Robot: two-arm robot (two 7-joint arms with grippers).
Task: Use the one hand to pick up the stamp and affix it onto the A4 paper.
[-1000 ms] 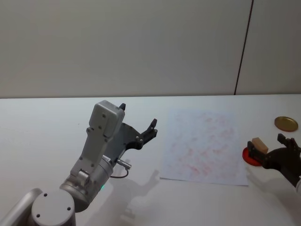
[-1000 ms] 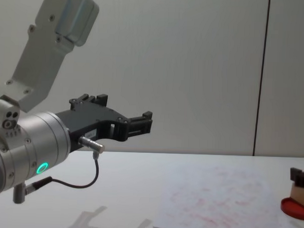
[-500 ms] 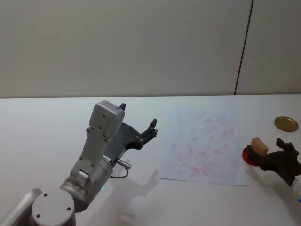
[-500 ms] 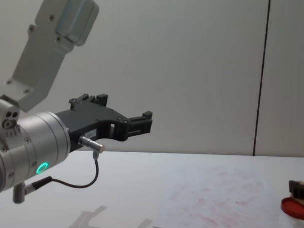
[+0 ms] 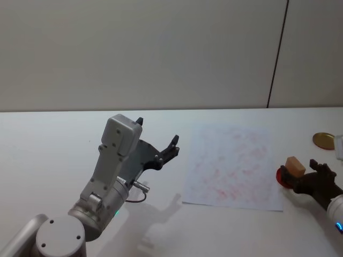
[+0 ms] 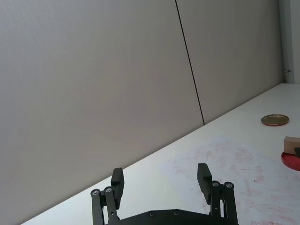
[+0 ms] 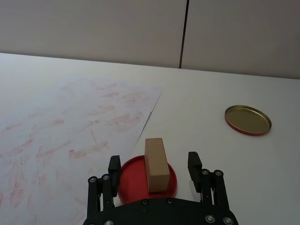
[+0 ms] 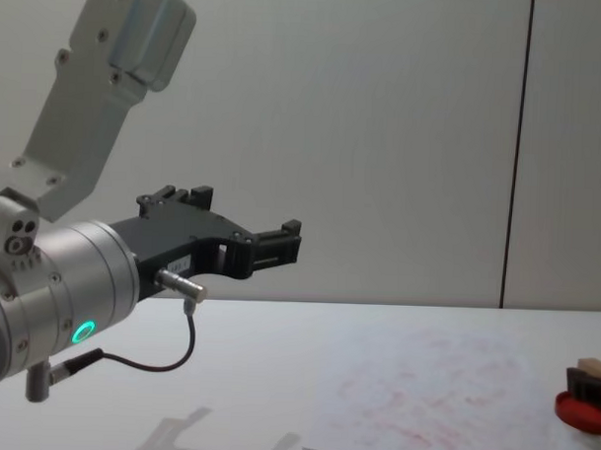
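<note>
The stamp (image 7: 156, 164) is a little wood block. It stands up on the round red ink pad (image 7: 131, 178), just past the right edge of the paper (image 7: 70, 131). The ink pad sits on the white table (image 5: 43, 139), close to the paper's near right corner. A flat gold lid (image 7: 247, 120) lies farther back on the table, apart from both.

The right gripper (image 7: 153, 165) is down low at the stamp. Its two fingers (image 7: 114, 166) are apart, one on each side of the block. There is a gap on both sides, so they do not touch it. The gripper holds nothing.

The left gripper (image 6: 160, 180) hangs in the air to the left of the paper. Its fingers are apart too, with nothing in them. It looks parked.

So the job is only at its start, I think. The paper has lots of faint red marks on it, but the stamp is not picked up yet. What is left: squeeze the block, lift it off the pad, carry it over the paper, and press it down.
</note>
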